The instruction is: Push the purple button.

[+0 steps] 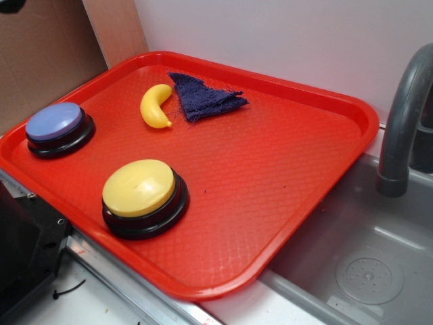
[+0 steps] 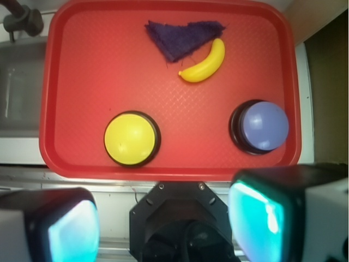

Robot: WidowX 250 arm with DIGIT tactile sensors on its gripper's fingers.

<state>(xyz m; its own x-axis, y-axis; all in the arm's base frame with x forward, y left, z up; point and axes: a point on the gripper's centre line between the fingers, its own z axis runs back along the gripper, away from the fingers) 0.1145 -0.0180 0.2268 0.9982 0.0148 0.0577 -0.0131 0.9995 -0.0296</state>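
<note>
1. Purple button [image 2: 264, 126]: it sits on the red tray [image 2: 76, 109], close to the tray's right rim in the wrist view and at the tray's left side in the exterior view [image 1: 58, 128]. Nothing touches its bluish domed top, and its black base rests flat on the tray.
2. Hand [image 2: 163, 224]: it shows mainly in the wrist view, where its two fingers fill the bottom corners, blurred, with pale teal pads. They stand wide apart with nothing between them. The right-hand finger [image 2: 272, 218] lies below the purple button in the picture, outside the tray's near rim, apart from it.
3. Between the fingers a dark black mount [image 2: 180, 218] is seen; its lower part is cut off by the picture's edge.
4. Yellow button [image 2: 132, 138]: also on the tray, near the same long rim as the purple one, well apart from it, domed top on a black base.
5. Toy banana [image 2: 206, 64]: yellow, lying on the tray toward the far rim, just beside the dark navy cloth [image 2: 182, 37]; in the exterior view a small gap separates them.
6. The cloth is folded to a rough triangle with loose threads at its edge.
7. Beside the tray lies a grey sink [image 1: 365, 264] with a grey tap [image 1: 402, 122]; the tap's top is cut off in the exterior view.
8. The exterior view shows just a sliver of the hand, at its top left corner.
</note>
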